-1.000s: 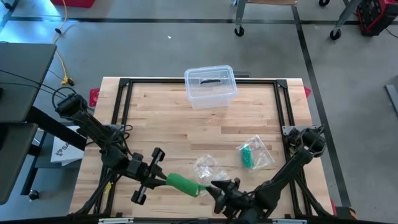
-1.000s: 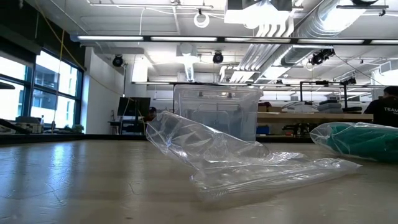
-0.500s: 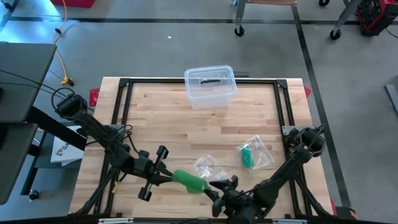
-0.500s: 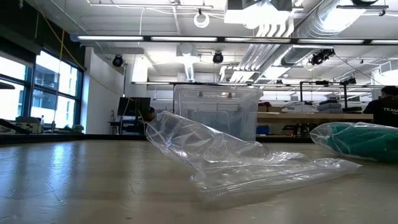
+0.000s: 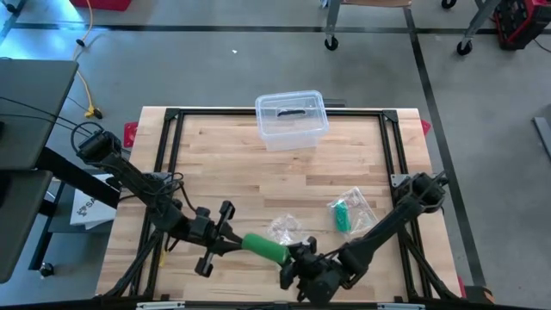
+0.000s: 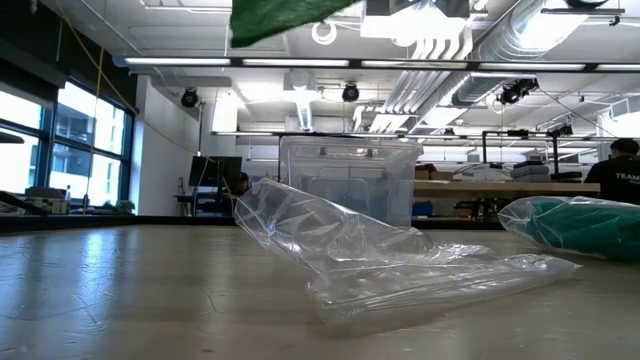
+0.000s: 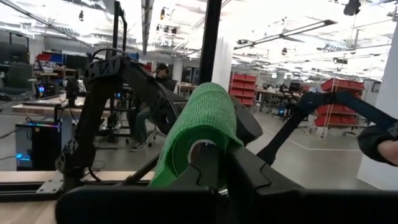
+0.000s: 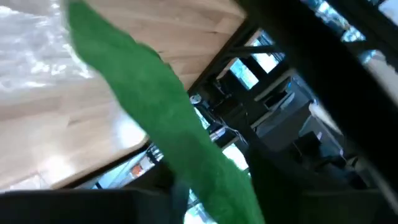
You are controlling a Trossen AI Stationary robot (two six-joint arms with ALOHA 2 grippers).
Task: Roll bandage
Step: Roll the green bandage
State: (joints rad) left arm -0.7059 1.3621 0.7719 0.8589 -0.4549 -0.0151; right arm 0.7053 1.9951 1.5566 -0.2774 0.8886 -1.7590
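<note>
A green bandage roll (image 5: 264, 248) is held above the table's near edge between my two grippers. My left gripper (image 5: 234, 244) is shut on the roll, which also shows in the left wrist view (image 7: 198, 127). My right gripper (image 5: 297, 265) is just right of the roll, closing on the bandage's loose strip (image 8: 155, 118). A corner of the green bandage shows at the top of the low view (image 6: 285, 15). An empty clear bag (image 5: 287, 230) lies on the table just beyond them. My left gripper pinches the roll at its near end, around the hollow core (image 7: 200, 152), between its two fingers. The fingers come level from the table's left, along the roll's axis. The roll is lifted clear of the table and juts out past the fingertips. My right gripper is closing its fingers on the loose strip's end (image 8: 217, 186); the dark fingers hide the exact place of contact. The strip runs away from the gripper in a flat, fairly straight band, clear of the table.
A clear lidded box (image 5: 291, 119) stands at the far edge, middle. A second clear bag with a green bandage inside (image 5: 349, 213) lies at the right. The empty bag (image 6: 380, 262) fills the middle of the low view. A black frame (image 5: 172, 116) borders the tabletop.
My left gripper has carried the roll a little toward the table's right. My right gripper has moved toward the roll and turned. A green corner of the bandage has come into the top of the low view.
</note>
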